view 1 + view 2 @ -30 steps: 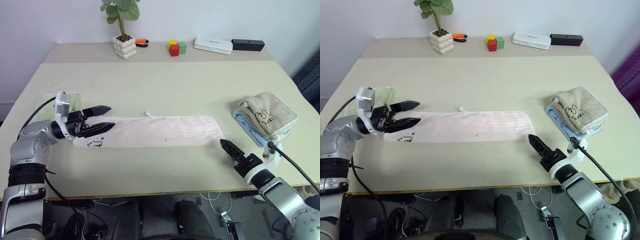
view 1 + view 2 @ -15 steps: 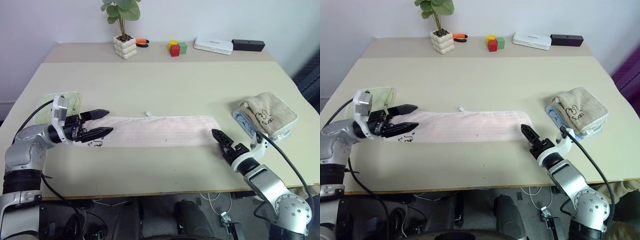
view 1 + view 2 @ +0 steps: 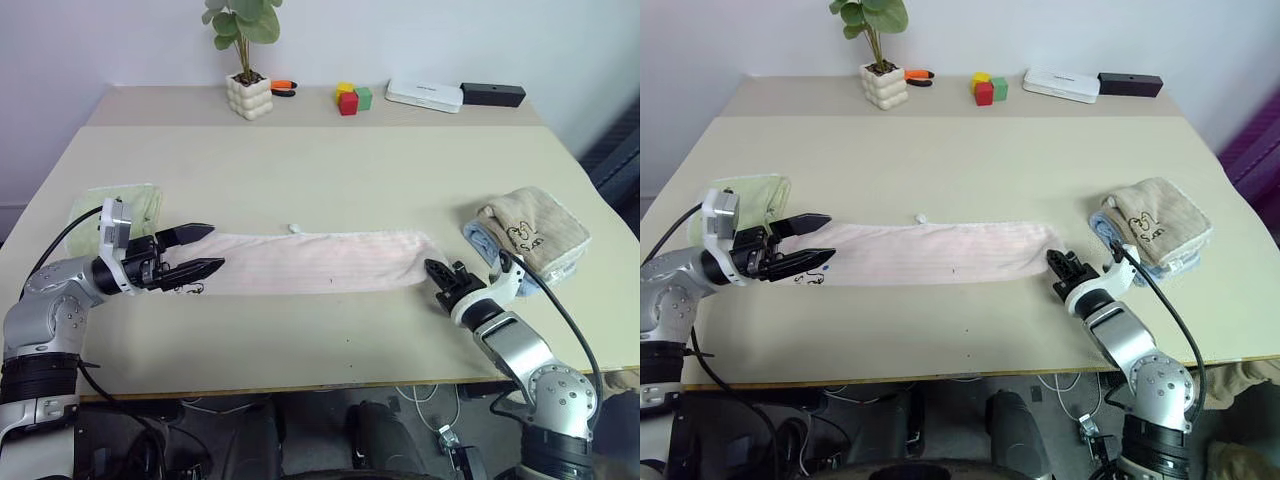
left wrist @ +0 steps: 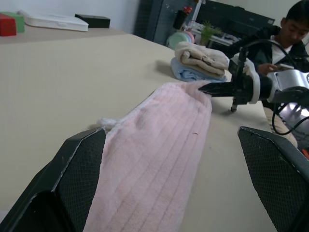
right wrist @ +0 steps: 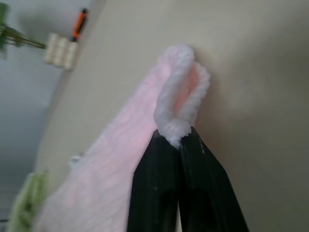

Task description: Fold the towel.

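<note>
Pinching the near right corner of the long pale pink terry towel [image 3: 320,262], stretched flat across the beige surface [image 3: 330,170], the right tool [image 5: 179,137] is clamped; the left tool [image 3: 203,250] gapes wide over the opposite end. Next, probably, keep left open, then fold the right end over toward the middle.

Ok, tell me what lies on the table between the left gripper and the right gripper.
The pink towel spans that stretch in the left eye view, from the open left gripper to the right gripper, shut on its end.
</note>
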